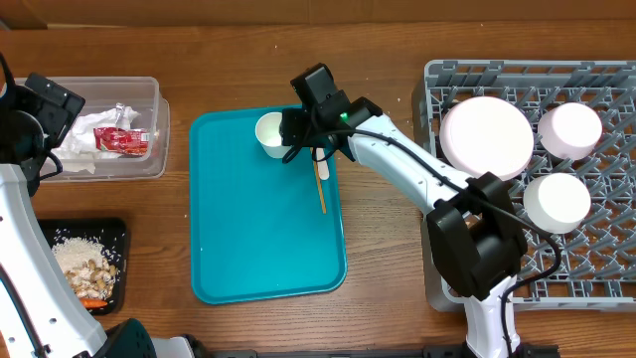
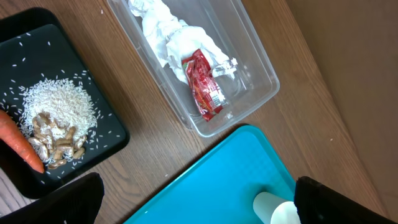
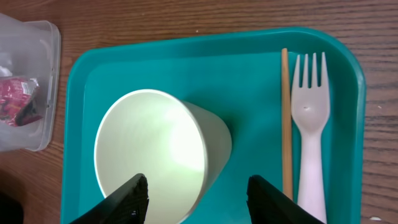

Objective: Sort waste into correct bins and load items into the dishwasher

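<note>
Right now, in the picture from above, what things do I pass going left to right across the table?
clear box → cup → big plate → top bowl. The trays, rack and lower bowl overlap these, so they are left out.

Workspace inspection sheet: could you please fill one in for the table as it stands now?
Surface: wooden table, teal tray in the middle.
Job's things: napkins and red wrapper in the clear box; rice and carrot on the black tray; upright cup and fork on the teal tray; plate and two bowls in the dish rack.
Clutter: thin wooden stick beside the fork.
Grippers: right fingers part open above the cup's rim, one over its mouth, one outside; left fingers open, holding nothing.
Cables: black cable along the right arm.
Surroundings: tan panel beyond the table edge.
</note>
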Motion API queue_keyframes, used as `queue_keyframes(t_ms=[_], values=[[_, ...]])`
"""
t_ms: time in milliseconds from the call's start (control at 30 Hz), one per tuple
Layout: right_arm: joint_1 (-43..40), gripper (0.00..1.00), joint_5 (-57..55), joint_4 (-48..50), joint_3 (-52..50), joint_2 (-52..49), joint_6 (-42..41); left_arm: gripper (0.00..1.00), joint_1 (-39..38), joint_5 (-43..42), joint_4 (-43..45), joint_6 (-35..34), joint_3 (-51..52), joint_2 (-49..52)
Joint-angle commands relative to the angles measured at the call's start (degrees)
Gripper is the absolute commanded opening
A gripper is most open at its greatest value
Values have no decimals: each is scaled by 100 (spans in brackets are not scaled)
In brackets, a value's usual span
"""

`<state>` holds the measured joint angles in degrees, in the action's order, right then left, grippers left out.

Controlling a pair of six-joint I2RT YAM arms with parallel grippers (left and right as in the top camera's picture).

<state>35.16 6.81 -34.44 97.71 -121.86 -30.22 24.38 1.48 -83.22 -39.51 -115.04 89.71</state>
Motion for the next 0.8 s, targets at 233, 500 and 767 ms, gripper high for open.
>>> queue_keyframes(t_ms=[233,500,767], values=[[46,51,-83,-101,94,-74,-48,100,-2,-2,-15,-79,-15,2],[46,47,-79,-105,94,-151,-50,100,-2,-2,-15,-79,-15,4],[129,45,-83,-79,94,-210,-55,100,-2,-2,-15,-79,-15,2]])
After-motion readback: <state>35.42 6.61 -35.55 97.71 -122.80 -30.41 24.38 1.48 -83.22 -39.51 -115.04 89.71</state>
